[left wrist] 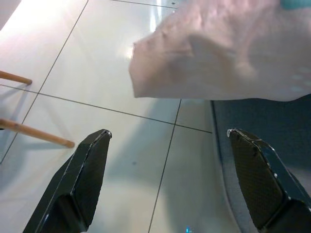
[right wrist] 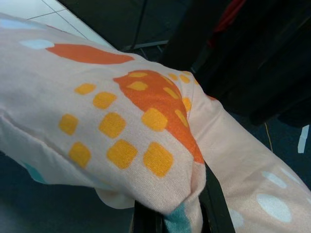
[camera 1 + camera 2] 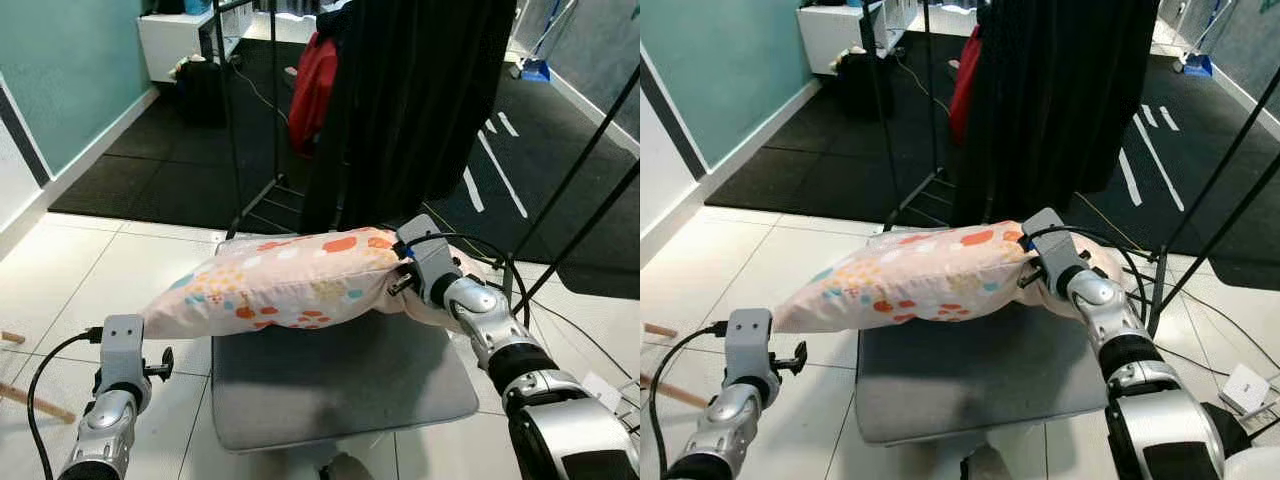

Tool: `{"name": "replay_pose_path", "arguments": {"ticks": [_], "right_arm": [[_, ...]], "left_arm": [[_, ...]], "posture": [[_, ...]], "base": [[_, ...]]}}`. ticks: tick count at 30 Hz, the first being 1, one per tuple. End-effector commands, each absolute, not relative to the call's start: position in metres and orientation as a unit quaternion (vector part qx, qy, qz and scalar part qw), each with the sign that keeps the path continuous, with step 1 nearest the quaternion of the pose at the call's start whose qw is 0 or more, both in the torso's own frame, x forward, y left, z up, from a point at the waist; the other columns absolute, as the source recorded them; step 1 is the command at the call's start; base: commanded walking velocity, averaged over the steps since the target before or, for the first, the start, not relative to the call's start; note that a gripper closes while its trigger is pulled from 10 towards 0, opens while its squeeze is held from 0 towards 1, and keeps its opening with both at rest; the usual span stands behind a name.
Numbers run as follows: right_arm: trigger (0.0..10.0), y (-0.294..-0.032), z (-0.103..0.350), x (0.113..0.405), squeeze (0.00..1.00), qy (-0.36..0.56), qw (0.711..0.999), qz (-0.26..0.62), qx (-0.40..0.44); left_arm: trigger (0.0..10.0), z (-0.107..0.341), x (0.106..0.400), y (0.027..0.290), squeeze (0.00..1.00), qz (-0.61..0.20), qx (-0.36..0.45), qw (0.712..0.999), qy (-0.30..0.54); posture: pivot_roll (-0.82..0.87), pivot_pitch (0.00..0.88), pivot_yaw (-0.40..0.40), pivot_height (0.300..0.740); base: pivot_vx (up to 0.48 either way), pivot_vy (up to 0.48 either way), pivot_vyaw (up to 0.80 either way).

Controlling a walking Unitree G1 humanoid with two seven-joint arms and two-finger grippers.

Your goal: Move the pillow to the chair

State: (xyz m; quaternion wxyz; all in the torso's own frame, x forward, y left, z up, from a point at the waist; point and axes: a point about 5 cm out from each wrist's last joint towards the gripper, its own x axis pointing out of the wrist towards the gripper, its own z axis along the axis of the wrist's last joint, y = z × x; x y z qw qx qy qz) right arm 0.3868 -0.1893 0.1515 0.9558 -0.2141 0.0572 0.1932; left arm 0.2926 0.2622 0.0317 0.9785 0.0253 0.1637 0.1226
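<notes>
One unlabelled pillow (image 3: 280, 283) in right claw (image 3: 398, 272)

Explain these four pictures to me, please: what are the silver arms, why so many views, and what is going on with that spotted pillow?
The silver arms belong to a walking humanoid robot. The two wide pictures come from cameras in its head, looking down; the two close-ups come from a camera on each wrist. The right gripper has its black fingers pinched shut on one edge of the pillow, holding it over the grey seat of a chair. The right wrist picture shows the fabric bunched between those fingers. The left gripper hangs open over the white tile floor beside the chair, with the pillow's free corner just ahead of it. Behind stands a rack of dark clothes.
</notes>
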Motion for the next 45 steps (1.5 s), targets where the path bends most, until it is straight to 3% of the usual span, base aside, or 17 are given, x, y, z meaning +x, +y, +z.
{"name": "replay_pose_path", "arguments": {"ticks": [1, 15, 24, 25, 35, 45], "right_arm": [[0.0, -0.189, 0.167, 0.391, 0.00, 0.025, 0.963, 0.180, -0.199], [0.0, -0.194, 0.143, 0.382, 0.00, 0.052, 0.961, 0.175, -0.207], [0.0, -0.197, 0.137, 0.379, 0.00, 0.060, 0.964, 0.170, -0.193], [10.0, -0.198, 0.136, 0.379, 0.00, 0.064, 0.965, 0.169, -0.192], [10.0, -0.198, 0.112, 0.368, 0.00, 0.108, 0.961, 0.190, -0.168], [10.0, -0.187, 0.146, 0.380, 0.00, 0.031, 0.969, 0.218, -0.109]], "left_arm": [[10.0, 0.028, 0.289, 0.262, 0.00, 0.126, 0.019, 0.977, 0.172], [10.0, 0.017, 0.281, 0.258, 0.00, 0.131, 0.037, 0.972, 0.190], [10.0, 0.017, 0.283, 0.256, 0.00, 0.132, 0.040, 0.972, 0.188], [10.0, 0.018, 0.283, 0.255, 0.00, 0.131, 0.041, 0.973, 0.187], [10.0, 0.011, 0.278, 0.257, 0.00, 0.141, 0.033, 0.969, 0.201], [10.0, 0.012, 0.279, 0.258, 0.00, 0.143, 0.035, 0.969, 0.196]], "posture": [[-0.19, 0.133, -0.063, 0.693], [-0.19, 0.089, -0.060, 0.738], [-0.19, 0.071, -0.062, 0.740], [-0.19, 0.078, -0.063, 0.740], [-0.19, 0.069, -0.066, 0.740], [-0.19, 0.065, -0.067, 0.740]], "base": [[0.000, 0.000, 0.00], [0.000, 0.000, 0.00], [0.000, 0.000, 0.00], [0.000, 0.000, 0.00], [0.000, 0.000, 0.40], [0.000, 0.000, 0.80]]}}
